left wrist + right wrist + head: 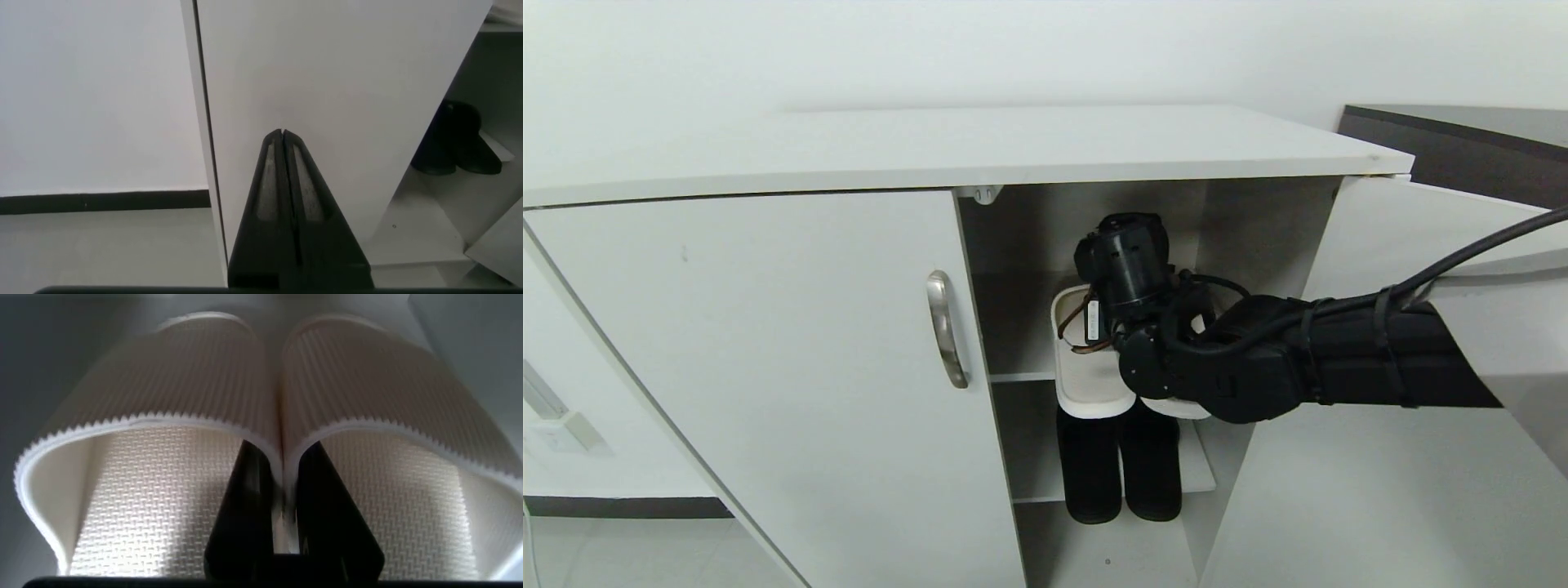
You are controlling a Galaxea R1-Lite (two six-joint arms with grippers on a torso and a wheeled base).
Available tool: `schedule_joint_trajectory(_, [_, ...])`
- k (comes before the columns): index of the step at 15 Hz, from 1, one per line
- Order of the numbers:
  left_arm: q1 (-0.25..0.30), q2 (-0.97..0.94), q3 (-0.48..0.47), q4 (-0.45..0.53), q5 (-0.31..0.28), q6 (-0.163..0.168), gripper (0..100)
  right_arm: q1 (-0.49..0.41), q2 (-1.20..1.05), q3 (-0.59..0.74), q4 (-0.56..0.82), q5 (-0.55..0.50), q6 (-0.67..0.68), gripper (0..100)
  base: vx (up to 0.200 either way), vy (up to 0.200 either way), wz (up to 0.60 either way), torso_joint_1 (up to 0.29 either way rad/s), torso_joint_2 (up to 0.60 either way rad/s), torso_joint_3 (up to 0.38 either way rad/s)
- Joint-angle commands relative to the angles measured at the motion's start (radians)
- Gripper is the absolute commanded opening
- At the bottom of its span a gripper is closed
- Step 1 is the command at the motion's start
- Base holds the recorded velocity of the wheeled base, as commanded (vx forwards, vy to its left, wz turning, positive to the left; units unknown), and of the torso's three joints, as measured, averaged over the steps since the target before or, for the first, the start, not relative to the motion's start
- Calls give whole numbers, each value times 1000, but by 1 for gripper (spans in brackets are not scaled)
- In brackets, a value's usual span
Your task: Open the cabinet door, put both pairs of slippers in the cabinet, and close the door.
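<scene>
- White wall backs the cabinet, whose right door stands open at the right of the head view.
- You see the white slippers at centre frame inside the open compartment, side by side at the level of the upper shelf.
- Your right gripper is clamped on their adjoining inner walls.
- Black slippers sit on the lower shelf, just below the white pair.
- Your left gripper, pressed together on nothing, faces the closed left door with its handle.

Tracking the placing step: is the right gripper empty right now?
No, the right gripper is shut on the adjoining inner edges of the white slippers.
</scene>
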Motion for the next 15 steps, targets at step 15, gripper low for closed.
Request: schedule_joint_trajectory(15, [1, 1, 0, 0, 1, -1, 0, -41, 90, -154, 35, 42, -24, 0, 0, 0, 0, 0, 0, 0])
